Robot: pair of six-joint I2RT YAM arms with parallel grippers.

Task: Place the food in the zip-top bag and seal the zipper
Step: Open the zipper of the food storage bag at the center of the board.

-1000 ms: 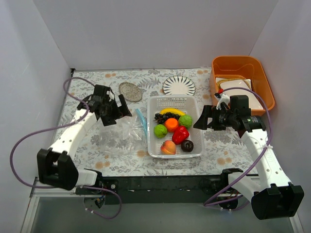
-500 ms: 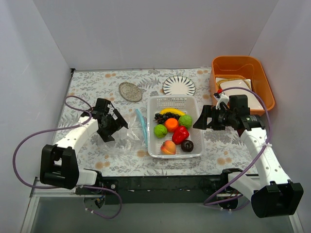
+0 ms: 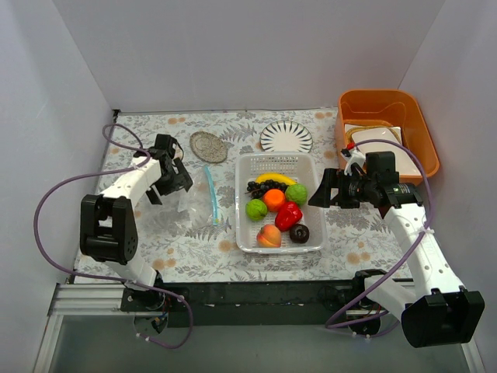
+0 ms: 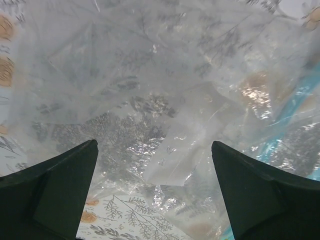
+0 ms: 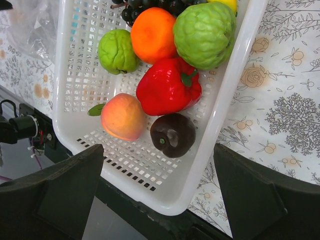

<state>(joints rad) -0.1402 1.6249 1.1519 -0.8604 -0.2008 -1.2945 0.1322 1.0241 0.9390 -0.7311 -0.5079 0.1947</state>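
The food lies in a white perforated basket (image 3: 314,233): banana (image 3: 278,179), grapes (image 3: 260,186), orange (image 3: 273,200), two green balls (image 3: 256,209), red pepper (image 3: 288,215), peach (image 3: 269,235) and a dark brown ball (image 3: 300,233). The clear zip-top bag (image 3: 194,203) lies flat left of the basket, its blue-green zipper (image 3: 210,194) toward the basket. My left gripper (image 3: 172,183) hovers open just above the bag (image 4: 150,90), fingers (image 4: 60,190) spread with nothing between them; the zipper (image 4: 295,110) shows at the right. My right gripper (image 3: 320,190) stands open beside the basket's right rim (image 5: 235,100).
An orange bin (image 3: 388,105) holding white items stands at the back right. A striped plate (image 3: 286,137) and a small grey dish (image 3: 208,146) sit behind the basket. The left arm's purple cable (image 3: 58,194) loops out to the left. White walls close in three sides.
The left arm has folded back toward the left wall, its gripper staying over the bag. The bag and its zipper have shifted a little left. The right arm has not moved.
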